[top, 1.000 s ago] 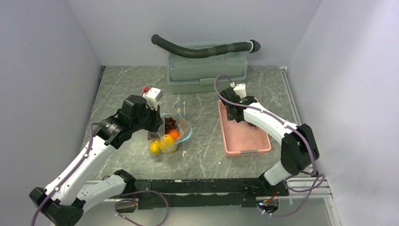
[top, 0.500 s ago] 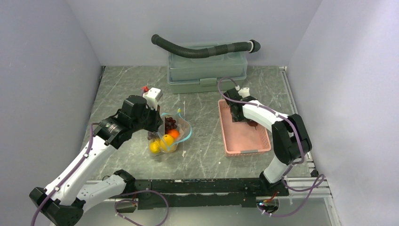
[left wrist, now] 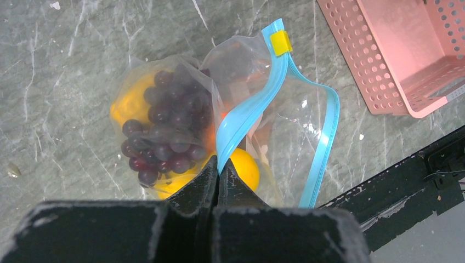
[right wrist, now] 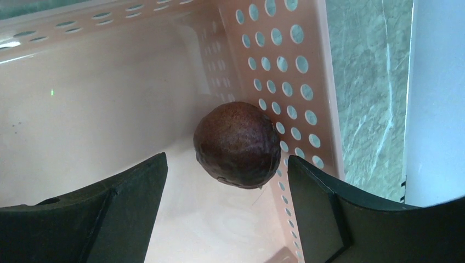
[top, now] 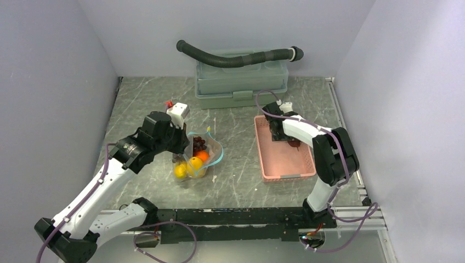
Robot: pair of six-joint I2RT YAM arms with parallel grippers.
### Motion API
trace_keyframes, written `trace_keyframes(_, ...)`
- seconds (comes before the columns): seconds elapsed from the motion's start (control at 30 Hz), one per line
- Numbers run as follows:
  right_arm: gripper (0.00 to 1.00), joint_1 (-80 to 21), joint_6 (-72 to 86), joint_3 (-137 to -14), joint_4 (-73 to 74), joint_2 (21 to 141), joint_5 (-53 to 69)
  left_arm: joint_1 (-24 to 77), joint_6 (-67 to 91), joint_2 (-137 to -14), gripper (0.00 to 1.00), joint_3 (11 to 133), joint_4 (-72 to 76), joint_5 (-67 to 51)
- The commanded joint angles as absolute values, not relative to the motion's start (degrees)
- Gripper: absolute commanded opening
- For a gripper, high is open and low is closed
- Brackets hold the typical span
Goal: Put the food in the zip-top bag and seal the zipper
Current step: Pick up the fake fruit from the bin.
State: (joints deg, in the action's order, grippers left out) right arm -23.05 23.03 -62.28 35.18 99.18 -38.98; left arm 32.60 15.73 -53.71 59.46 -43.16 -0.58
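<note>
Zip-top bag is being kept on the grey marble-patterned table, left of centre in the top view, with the pink basket lying well apart at its 3 o'clock. Its long axis is running from 7 o'clock, where the filled bottom is resting, to 1 o'clock, where the mouth is being held gaping upward.

In the left wrist view the zipper is being pinched by the left gripper, whose jaws are being pressed fully together on the teal strip. From the pinch that strip is pointing toward 1 o'clock and ending at a yellow slider, while the other lip is being bowed out toward 3 o'clock. A purple grape bunch, yellow lemons and an orange ball are being contained inside the bag.

The right gripper is being held low inside the basket, with its jaws spread wide on either side of a dark brown round fruit and not touching it. The fruit is lying against the perforated wall on the basket's 3 o'clock side. A green lidded box with a black corrugated hose on it is sitting at 12 o'clock.
</note>
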Motion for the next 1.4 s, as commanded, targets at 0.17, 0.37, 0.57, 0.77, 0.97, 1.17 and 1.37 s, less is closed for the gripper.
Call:
trace_keyframes(0.17,0.81,-21.7,22.4,-62.7,32.2,100.2,-39.6,32.7,14.6,-53.1,0.0,59.6,-42.7,-0.2)
trace_keyframes(0.37,0.75,-21.5,22.5,-62.1,31.3,100.4,-40.4,32.7,14.6,-53.2,0.0,59.5,-42.7,-0.2)
trace_keyframes(0.57,0.7,-21.4,22.6,-62.0,31.3,100.6,-40.9,32.7,14.6,-53.2,0.0,59.5,-42.6,-0.2)
trace_keyframes(0.77,0.71,-20.9,22.8,-62.0,31.5,102.1,-41.8,32.7,14.6,-53.1,0.0,59.5,-42.6,-0.2)
trace_keyframes(0.97,0.66,-20.9,22.9,-61.7,31.3,102.4,-41.6,32.7,14.6,-53.0,0.0,59.4,-42.6,-0.1)
trace_keyframes(1.17,0.49,-20.9,23.2,-61.8,31.6,100.6,-40.9,32.7,14.6,-53.2,0.0,59.4,-42.6,-0.2)
trace_keyframes(1.37,0.42,-20.9,23.6,-61.9,32.2,96.7,-39.1,32.7,14.6,-53.3,0.0,59.4,-42.6,-0.2)
